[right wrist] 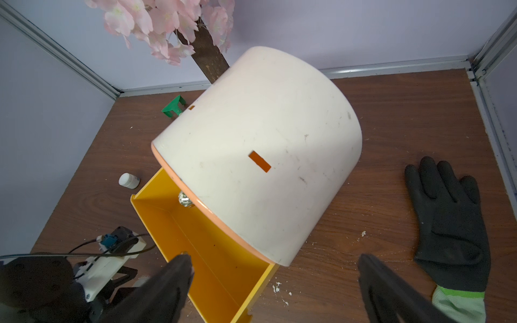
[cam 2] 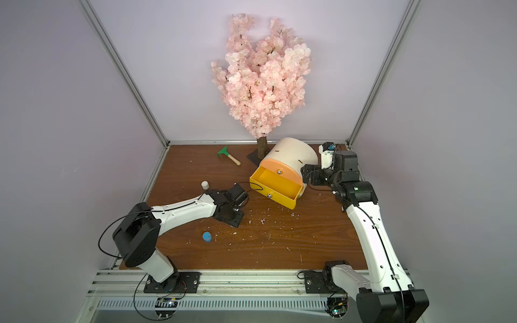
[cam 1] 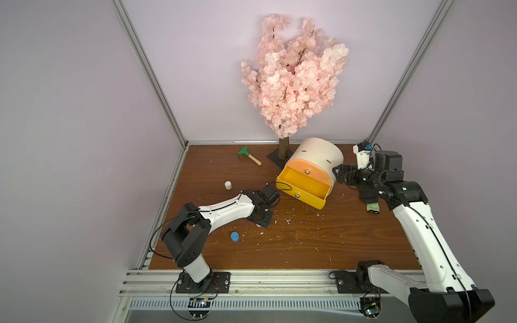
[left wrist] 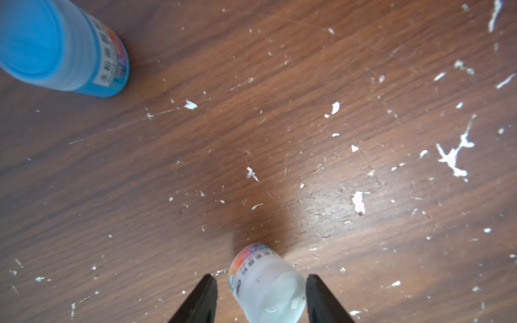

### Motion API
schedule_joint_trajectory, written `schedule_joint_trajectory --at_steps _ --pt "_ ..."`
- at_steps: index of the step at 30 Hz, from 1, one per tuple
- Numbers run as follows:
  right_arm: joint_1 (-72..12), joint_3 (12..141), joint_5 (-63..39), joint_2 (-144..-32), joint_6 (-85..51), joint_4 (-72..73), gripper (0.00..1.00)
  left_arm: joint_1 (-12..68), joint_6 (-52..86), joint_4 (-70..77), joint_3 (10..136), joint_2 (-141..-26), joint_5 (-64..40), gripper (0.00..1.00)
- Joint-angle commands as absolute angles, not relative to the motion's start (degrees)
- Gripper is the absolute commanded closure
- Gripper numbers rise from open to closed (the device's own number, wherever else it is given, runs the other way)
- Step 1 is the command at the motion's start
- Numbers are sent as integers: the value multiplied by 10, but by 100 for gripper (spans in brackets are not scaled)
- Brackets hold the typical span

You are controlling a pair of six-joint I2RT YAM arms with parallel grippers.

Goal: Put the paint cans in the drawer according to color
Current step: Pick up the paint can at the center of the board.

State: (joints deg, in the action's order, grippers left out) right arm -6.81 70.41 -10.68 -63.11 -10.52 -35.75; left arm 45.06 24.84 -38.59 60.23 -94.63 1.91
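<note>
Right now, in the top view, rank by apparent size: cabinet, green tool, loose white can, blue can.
Cream cabinet
Green-headed tool
Blue paint can and white paint can: alike, blue nearer the camera, so unranked.

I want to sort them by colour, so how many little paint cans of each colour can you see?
White: 2, the free white can and the second white can between the fingers of the left gripper
Blue: 1, the blue can
Red: 0 in view
Total: 3
</note>
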Motion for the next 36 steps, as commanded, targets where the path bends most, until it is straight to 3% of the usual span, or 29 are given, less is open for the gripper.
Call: schedule_joint_trajectory --at_steps 1,8,22,25,30,36 --pt "-71 701 -100 -623 -110 -338 1 458 244 -392 599 -949 16 45" --pt "-70 694 -101 -623 -109 -335 1 457 246 -390 599 -940 29 50" --pt "-71 698 -102 -622 -106 -336 1 458 256 -389 582 -945 33 47" --pt "-70 699 -100 -620 -105 -338 1 457 254 -389 583 -946 38 53" --pt "-70 700 -95 -614 -103 -340 1 457 247 -391 590 -928 50 71" --pt "-71 699 -96 -613 -101 -342 1 457 255 -417 632 -887 49 75"
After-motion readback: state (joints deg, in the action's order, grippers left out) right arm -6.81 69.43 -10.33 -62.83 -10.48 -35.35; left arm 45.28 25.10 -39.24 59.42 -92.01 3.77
